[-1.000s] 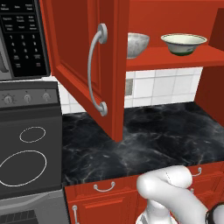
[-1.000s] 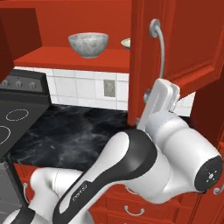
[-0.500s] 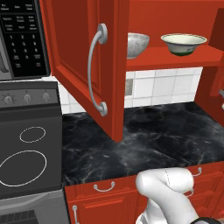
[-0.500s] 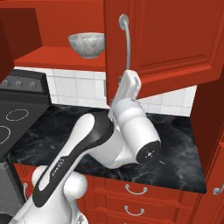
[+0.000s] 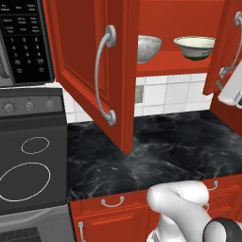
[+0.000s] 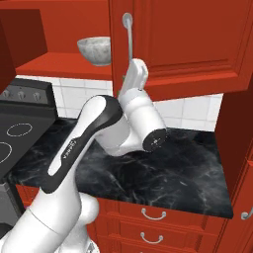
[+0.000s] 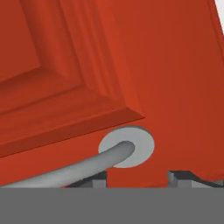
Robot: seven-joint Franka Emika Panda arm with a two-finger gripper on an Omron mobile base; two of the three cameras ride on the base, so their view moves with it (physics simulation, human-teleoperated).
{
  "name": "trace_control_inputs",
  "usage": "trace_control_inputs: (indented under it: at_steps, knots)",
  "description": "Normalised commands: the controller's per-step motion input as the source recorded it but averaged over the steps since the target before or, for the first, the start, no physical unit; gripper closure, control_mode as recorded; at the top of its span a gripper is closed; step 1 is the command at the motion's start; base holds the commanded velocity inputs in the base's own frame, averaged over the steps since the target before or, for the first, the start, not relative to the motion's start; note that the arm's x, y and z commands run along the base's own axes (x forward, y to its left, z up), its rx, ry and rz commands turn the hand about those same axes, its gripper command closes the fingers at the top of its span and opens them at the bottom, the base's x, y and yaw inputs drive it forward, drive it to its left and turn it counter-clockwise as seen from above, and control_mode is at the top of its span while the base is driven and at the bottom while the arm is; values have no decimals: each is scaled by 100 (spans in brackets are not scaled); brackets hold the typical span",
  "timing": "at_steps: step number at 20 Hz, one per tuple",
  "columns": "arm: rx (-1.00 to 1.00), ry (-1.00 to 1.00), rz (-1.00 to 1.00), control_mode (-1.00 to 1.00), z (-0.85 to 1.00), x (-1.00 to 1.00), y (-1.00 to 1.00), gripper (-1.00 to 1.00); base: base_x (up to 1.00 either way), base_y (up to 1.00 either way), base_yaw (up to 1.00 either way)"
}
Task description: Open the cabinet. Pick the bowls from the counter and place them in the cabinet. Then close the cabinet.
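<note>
The cabinet shelf [image 5: 175, 64] carries two bowls, apart: a grey mottled bowl [image 5: 148, 48] to the left and a cream bowl [image 5: 194, 47] to the right. Below lies the black counter [image 5: 165, 153].

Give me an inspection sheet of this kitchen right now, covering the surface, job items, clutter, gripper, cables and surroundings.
Surface: black marble counter, bare.
Job's things: grey bowl and cream bowl both on the cabinet shelf; left door wide open; right door partly swung in.
Clutter: nothing seen.
Gripper: gripper at the lower end of the right door handle; the bar runs past its left fingertip, and whether it is grasped cannot be told.
Cables: nothing seen.
Surroundings: stovetop, microwave, white tile wall, drawers.
</note>
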Motion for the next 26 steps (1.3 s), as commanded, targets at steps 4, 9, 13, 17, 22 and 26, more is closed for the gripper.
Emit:
trace_control_inputs:
  at_steps: [4, 9, 13, 17, 22, 26]
  knots:
    - [0, 2, 2, -100, 34, 75, 0, -100, 0, 0, 0]
    - [0, 0, 2, -100, -9, 87, 13, -100, 0, 0, 0]
    - [3, -2, 2, -100, -39, 82, 15, -100, 0, 0, 0]
    - [3, -8, 1, -100, -27, 94, 0, -100, 0, 0, 0]
    - [8, -2, 7, -100, 12, 100, -42, -100, 0, 0, 0]
    - [11, 0, 7, -100, 25, 99, -45, -100, 0, 0, 0]
